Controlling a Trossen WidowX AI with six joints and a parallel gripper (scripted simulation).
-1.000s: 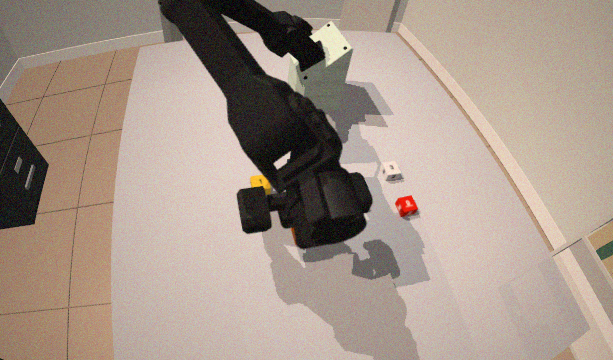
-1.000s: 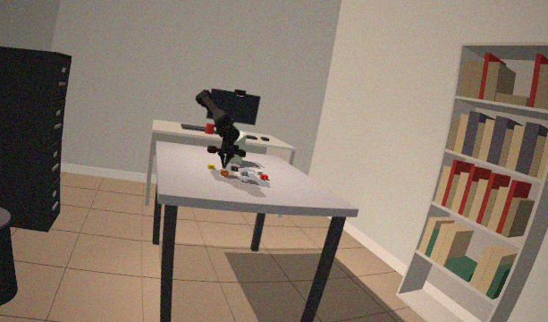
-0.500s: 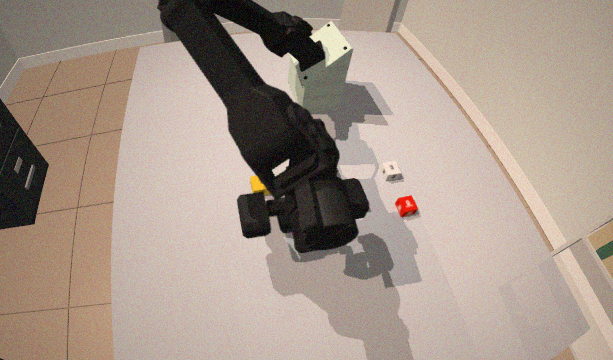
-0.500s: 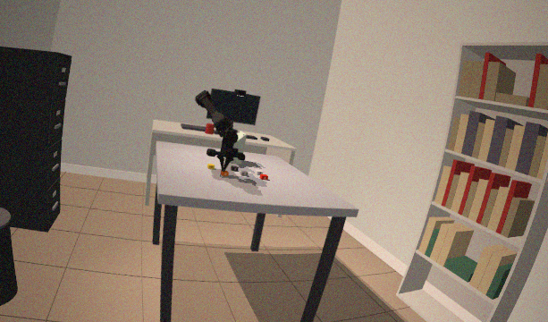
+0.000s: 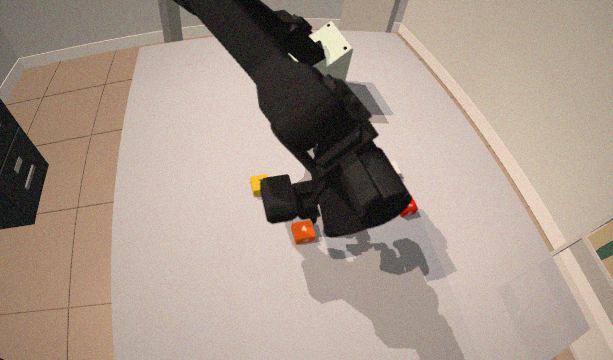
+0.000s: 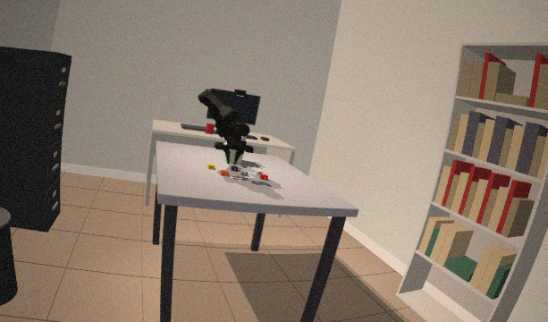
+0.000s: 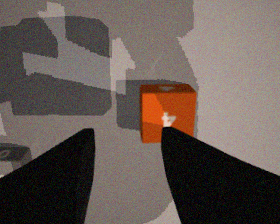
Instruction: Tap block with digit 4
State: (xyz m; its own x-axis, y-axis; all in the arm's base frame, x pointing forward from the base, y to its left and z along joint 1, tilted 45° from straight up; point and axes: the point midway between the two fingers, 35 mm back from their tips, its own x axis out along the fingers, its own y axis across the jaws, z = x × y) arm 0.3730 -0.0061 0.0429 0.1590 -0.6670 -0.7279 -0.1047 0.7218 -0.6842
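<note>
Near the middle of the white table [image 5: 186, 280] sits the orange block [image 5: 303, 231], flat on the surface, with a small white digit on its face; in the wrist view the block [image 7: 167, 112] shows that mark on the side facing the camera, though it is too blurred to read with certainty. Just in front of it, the gripper [image 7: 127, 143] stands partly open with nothing between its two dark fingers; the block lies just beyond the tips, nearer the right-hand finger in that view, and whether that tip touches it cannot be told. From above, the black arm [image 5: 296, 100] reaches down over the block group and hides the fingertips. A yellow block [image 5: 258, 183] peeks out beside the wrist, apart from the orange one, and a red block [image 5: 409, 208] shows at the far edge of the arm's bulk. A pale base [image 5: 333, 47] stands at the back of the table. Farther off, the exterior view shows a dark cabinet [image 6: 23, 134] at the left wall and a bookshelf [image 6: 530, 237] at the right.
</note>
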